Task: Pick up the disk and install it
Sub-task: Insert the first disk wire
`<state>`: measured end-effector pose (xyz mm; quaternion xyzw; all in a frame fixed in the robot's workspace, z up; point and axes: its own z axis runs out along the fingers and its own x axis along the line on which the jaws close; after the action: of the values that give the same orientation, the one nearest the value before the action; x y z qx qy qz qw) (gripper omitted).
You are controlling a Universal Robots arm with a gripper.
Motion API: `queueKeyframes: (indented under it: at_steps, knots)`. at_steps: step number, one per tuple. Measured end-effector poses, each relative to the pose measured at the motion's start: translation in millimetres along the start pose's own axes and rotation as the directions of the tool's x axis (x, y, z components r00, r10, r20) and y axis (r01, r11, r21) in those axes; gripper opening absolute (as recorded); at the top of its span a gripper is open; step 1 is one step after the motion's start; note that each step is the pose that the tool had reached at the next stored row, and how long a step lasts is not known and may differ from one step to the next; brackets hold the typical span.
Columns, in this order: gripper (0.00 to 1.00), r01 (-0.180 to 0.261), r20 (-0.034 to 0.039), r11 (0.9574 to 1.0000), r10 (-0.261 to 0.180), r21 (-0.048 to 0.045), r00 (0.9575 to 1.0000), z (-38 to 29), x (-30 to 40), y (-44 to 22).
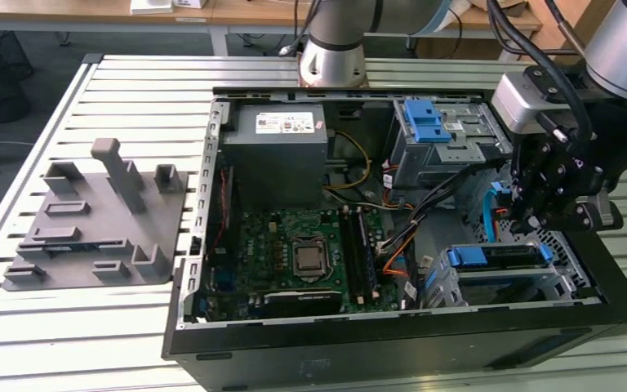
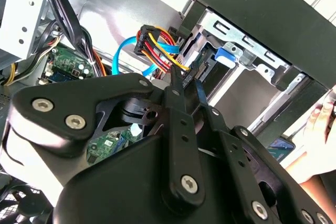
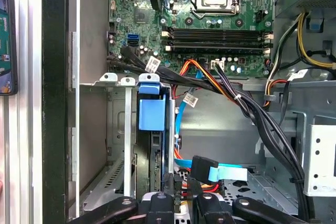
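Disk (image 1: pixel 493 256), blue-railed silver drive, sits in its bay; black gripper (image 1: pixel 539 219) above, finger state indeterminable; nearby red-yellow cable bundle (image 2: pixel 157 45) risks snagging.

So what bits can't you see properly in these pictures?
- The silver disk in its blue plastic carrier: in the first wrist view it sits edge-on in the metal drive cage, its label hidden.
- The black gripper: in the exterior view, its jaws are too dark to tell whether they are open.
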<state>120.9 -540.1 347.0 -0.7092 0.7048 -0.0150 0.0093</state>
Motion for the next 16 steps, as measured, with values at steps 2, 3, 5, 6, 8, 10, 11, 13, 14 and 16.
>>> queueKeyframes:
  at_steps: [2, 3, 5, 6, 8, 10, 11, 13, 14, 16]
  knots:
    - [0.25, 0.000, 0.0000, 1.0000, 0.000, 0.0016, 1.0000, 0.7, 0.0, 0.0]
    - [0.25, 0.000, -0.0001, 1.0000, 0.000, 0.0021, 1.0000, 0.9, 0.0, 0.0]
    - [0.25, 0.000, -0.0002, 1.0000, 0.000, 0.0032, 1.0000, 1.2, 0.0, 0.0]
    - [0.25, 0.000, -0.0001, 1.0000, 0.000, 0.0038, 1.0000, 1.3, 0.0, 0.0]
    - [0.25, 0.000, -0.0001, 1.0000, 0.000, 0.0041, 1.0000, 1.3, 0.0, 0.1]
    - [0.24, 0.000, -0.0001, 1.0000, 0.000, 0.0042, 1.0000, 1.4, 0.0, 0.0]
    - [0.17, 0.000, 0.0000, 1.0000, 0.000, 0.0042, 1.0000, 1.4, 0.0, 0.0]
    - [0.17, 0.000, 0.0000, 1.0000, 0.000, 0.0042, 1.0000, 1.4, 0.0, 0.0]
    - [0.16, 0.000, 0.0000, 1.0000, 0.000, 0.0042, 1.0000, 1.4, 0.0, 0.0]
    - [0.16, 0.000, 0.0000, 1.0000, 0.000, 0.0042, 1.0000, 1.4, 0.1, 0.1]
